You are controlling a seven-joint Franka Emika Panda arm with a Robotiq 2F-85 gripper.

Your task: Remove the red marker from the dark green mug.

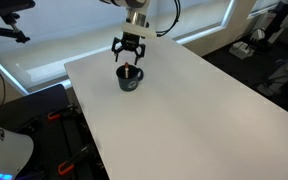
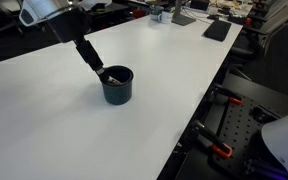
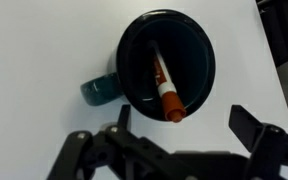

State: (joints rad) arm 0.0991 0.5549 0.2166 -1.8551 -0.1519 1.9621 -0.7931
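Note:
The dark green mug (image 3: 169, 55) stands upright on the white table (image 3: 34, 50), its handle (image 3: 99, 92) to the left in the wrist view. The red marker (image 3: 166, 90) leans inside it, its red end resting on the rim nearest my fingers. My gripper (image 3: 184, 120) is open and empty, hovering at a slant just above the mug's near rim, one fingertip on each side of the marker's end. In both exterior views the mug (image 1: 130, 78) (image 2: 117, 85) sits below the gripper (image 1: 128, 50). The marker's tip (image 1: 132, 69) pokes just over the rim.
The white table (image 1: 184, 110) stretches wide around the mug, with one edge close by. Clutter, chairs and equipment (image 2: 209, 25) lie beyond the table. A black frame with orange clamps (image 2: 219, 150) stands beside the table edge.

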